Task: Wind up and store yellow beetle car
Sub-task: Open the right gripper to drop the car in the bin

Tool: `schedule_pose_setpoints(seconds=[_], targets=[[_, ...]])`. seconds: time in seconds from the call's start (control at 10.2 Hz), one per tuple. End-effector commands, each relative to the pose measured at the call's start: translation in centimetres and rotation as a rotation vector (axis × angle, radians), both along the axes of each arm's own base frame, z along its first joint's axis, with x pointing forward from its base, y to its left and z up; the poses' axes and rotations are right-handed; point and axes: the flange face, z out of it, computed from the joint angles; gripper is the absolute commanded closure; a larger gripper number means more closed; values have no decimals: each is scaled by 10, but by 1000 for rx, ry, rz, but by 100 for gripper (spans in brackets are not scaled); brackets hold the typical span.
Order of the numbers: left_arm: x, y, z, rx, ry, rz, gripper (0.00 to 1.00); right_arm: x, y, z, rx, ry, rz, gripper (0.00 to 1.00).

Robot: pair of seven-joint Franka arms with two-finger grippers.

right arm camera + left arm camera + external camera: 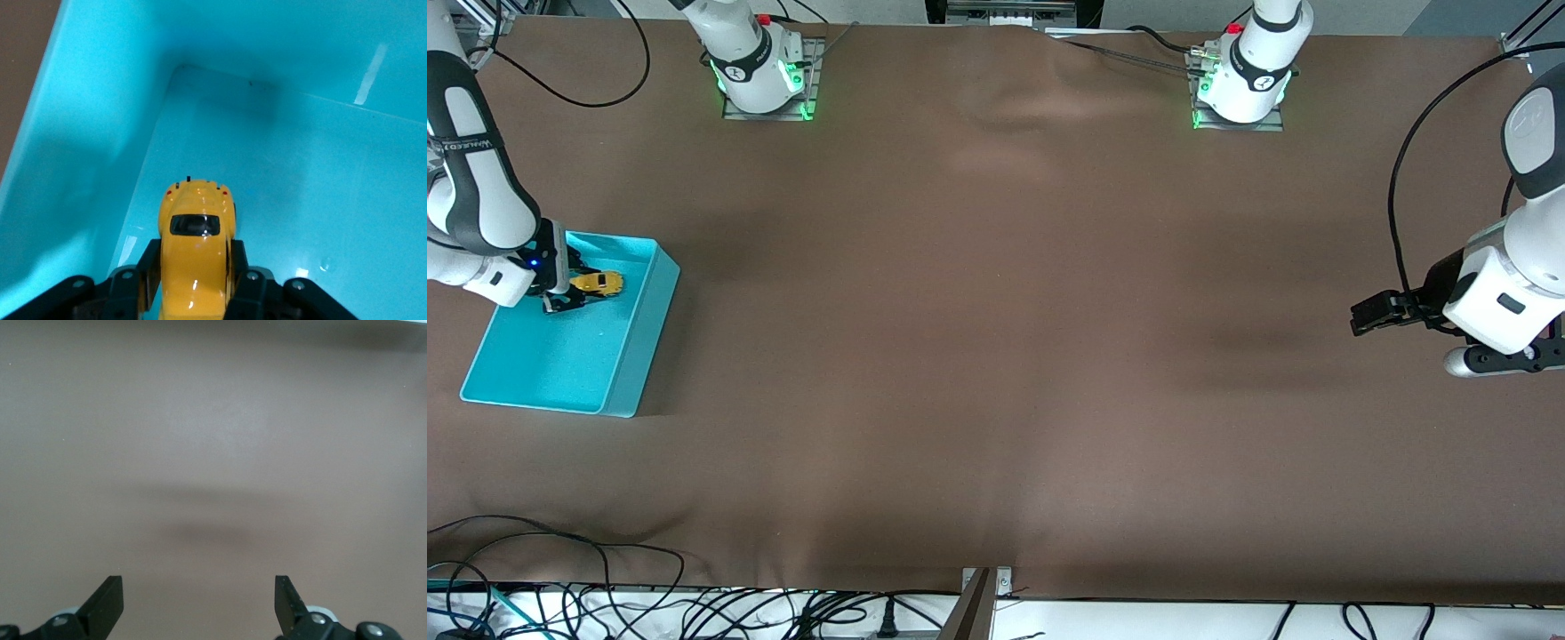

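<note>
We see the small yellow beetle car (197, 260) with its rounded glossy body and dark rear window clamped by its sides between the two black fingers (148, 270) of the right gripper (574, 286), held inside the teal rectangular plastic bin (643, 342) near one of its corners. That bin sits on the brown cloth-covered table (996, 356) at the right arm's end. The left gripper (199, 600) waits above bare cloth at the left arm's end, its fingers spread apart and holding nothing.

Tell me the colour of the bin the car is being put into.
Teal bin, seen best in the right wrist view.
</note>
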Motion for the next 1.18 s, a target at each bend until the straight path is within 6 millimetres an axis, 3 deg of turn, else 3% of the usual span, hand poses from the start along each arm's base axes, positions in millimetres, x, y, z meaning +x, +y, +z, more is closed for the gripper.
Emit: schedule_pose_setpoints(seconds=[0.0,0.1,0.39,0.49,0.69,0.88,1.08], targets=[[-2,1,4,-31,6,-11,0,-2,-5,1,17,16,12,33],[-2,1,4,-31,6,-11,0,-1,-3,3,17,15,12,0],[-2,1,4,-31,6,-11,0,3,-3,14,7,0,8,0],[-2,1,4,-31,6,-11,0,9,1,29,-5,-25,16,0],[-2,1,4,-31,6,-11,0,23,19,69,-32,-78,0,0],[-2,-1,4,-33,6,-14,0,37,53,122,-59,-133,21,0],[-3,-3,4,-54,9,-11,0,46,88,167,-105,-173,-87,0]])
